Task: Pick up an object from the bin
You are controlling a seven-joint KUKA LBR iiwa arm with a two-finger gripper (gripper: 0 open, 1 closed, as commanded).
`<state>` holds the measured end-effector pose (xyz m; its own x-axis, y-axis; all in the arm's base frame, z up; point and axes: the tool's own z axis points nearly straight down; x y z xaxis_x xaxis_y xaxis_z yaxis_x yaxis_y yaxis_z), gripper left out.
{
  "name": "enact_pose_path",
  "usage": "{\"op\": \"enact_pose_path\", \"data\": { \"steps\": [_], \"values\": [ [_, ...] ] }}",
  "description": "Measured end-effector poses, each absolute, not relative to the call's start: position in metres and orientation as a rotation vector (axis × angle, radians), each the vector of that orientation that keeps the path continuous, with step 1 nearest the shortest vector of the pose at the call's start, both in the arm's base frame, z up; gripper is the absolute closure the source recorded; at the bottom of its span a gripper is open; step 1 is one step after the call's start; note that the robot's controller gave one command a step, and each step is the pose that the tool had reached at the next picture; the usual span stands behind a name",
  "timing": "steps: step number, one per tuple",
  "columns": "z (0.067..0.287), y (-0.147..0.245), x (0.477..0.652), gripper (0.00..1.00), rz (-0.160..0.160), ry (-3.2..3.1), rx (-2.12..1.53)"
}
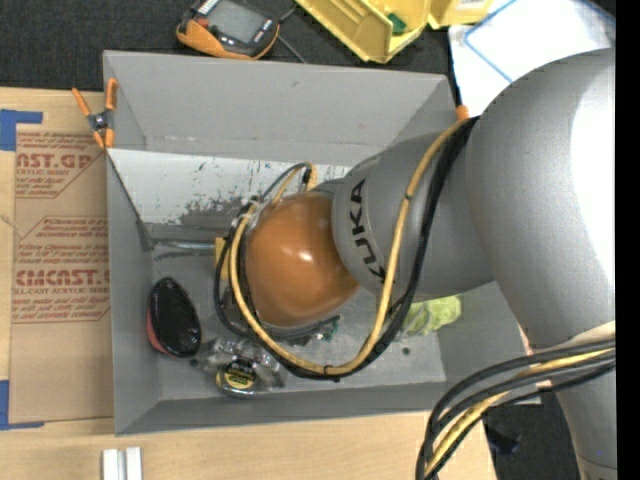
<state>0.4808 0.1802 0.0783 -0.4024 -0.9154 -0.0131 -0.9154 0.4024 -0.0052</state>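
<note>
Grey sloped walls funnel down to the flat floor of the bin (280, 98), which probably explains why the loose things have settled low, along the near side. The arm (540, 198) comes in from the right and bends steeply downward, so its wrist points at the floor. I take this to be a posture for a straight-down grasp. The orange cover (295, 263) on the wrist, ringed by yellow and black cables, sits above the gripper, so I cannot tell whether it is spread or closed, or whether it has anything.

No one thing can be named as the target. A black oval object (172, 316) with a red underside lies to the left of the cover, apart from it. A crumpled yellow-green piece (435, 314) lies to the right, partly under the arm. Nearest is a small yellow-and-black round thing (238, 376) — perhaps a tape measure — just below the cover's lower-left edge, among a few shiny scraps.
</note>
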Motion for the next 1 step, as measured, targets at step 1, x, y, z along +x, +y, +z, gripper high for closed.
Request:
{"op": "enact_pose_path", "data": {
  "steps": [1],
  "values": [
    [0.1602, 0.1813, 0.4815, 1.0, 0.007, 2.617, -1.705]
  ]
}}
